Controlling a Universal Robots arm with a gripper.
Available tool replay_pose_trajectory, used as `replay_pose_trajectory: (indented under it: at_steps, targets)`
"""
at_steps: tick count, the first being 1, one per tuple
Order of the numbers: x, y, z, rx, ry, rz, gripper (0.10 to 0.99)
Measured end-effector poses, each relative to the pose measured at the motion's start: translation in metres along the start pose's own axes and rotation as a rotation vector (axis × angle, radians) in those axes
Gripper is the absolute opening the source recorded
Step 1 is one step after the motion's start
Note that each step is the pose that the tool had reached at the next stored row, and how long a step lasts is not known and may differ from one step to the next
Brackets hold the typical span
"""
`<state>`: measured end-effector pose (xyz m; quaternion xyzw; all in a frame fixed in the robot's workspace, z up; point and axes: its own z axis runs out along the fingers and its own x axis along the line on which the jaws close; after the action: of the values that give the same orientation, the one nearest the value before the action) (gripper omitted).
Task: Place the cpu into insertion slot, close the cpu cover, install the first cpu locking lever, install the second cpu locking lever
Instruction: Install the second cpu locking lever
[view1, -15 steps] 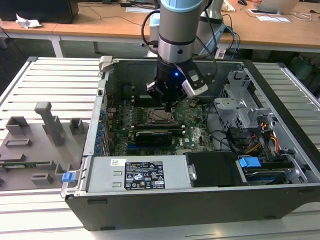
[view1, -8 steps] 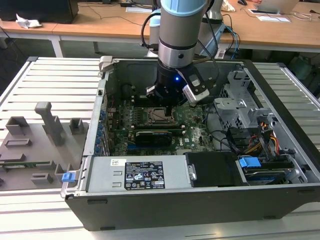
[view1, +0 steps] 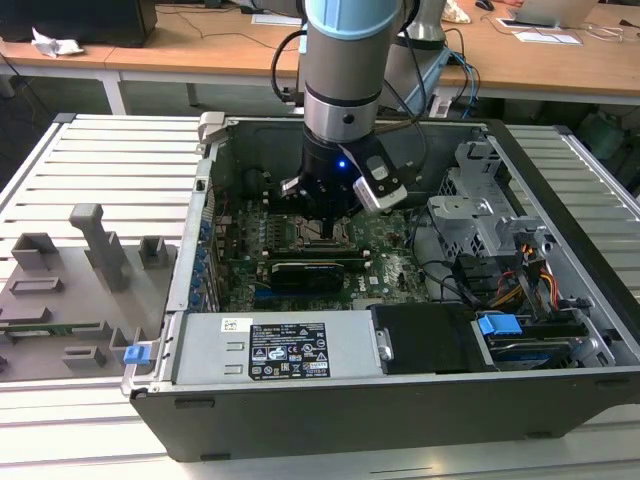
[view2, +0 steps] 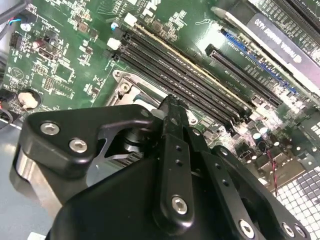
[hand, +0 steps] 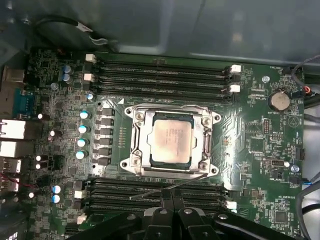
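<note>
The cpu (hand: 171, 139), with its dull silver top, lies in the insertion slot (hand: 196, 120) on the green board. The cpu cover (hand: 141, 145) is down flat around it, and the chip shows through its window. One thin wire lever (hand: 170, 106) lies along the socket's far side. A second wire lever (hand: 150, 193) slants loose over the memory slots beside the socket's near edge. My gripper (hand: 171, 194) is shut, its tips right at that loose lever and holding nothing I can make out. In the exterior view the gripper (view1: 322, 222) hangs low over the socket (view1: 318, 238). The second wrist view has the fingers (view2: 172, 112) by a socket corner (view2: 125, 86).
Long black memory slots (hand: 160, 70) flank the socket on two sides. A black card (view1: 305, 272) stands in front of it. The case holds a power supply (view1: 285, 350), a metal drive cage (view1: 480, 215) and loose cables (view1: 445, 275). A grey fixture plate (view1: 70, 290) lies outside the case.
</note>
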<state>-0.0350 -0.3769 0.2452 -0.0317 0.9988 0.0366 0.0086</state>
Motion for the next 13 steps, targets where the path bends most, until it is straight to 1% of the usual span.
replay_pose_trajectory:
  at_steps: [2,3,5,6,7,9,11,13]
  targets:
    - [0.0002,-0.0023,0.0002,-0.001,0.0002,0.0,0.106]
    - [0.0001,-0.0024,0.0003,-0.008,0.0035,0.0,0.106]
    - [0.0001,-0.0026,0.0006,-0.016,0.0204,0.002,0.106]
    - [0.0001,-0.0027,0.0012,-0.017,0.025,0.002,0.106]
    - [0.0002,-0.0029,0.0016,-0.018,0.0266,0.002,0.106]
    - [0.0015,-0.0029,0.0021,-0.019,0.0272,0.003,0.106]
    - [0.0081,-0.0025,0.0028,-0.025,0.0269,0.002,0.106]
    - [0.0138,-0.0022,0.005,-0.029,0.0266,0.002,0.106]
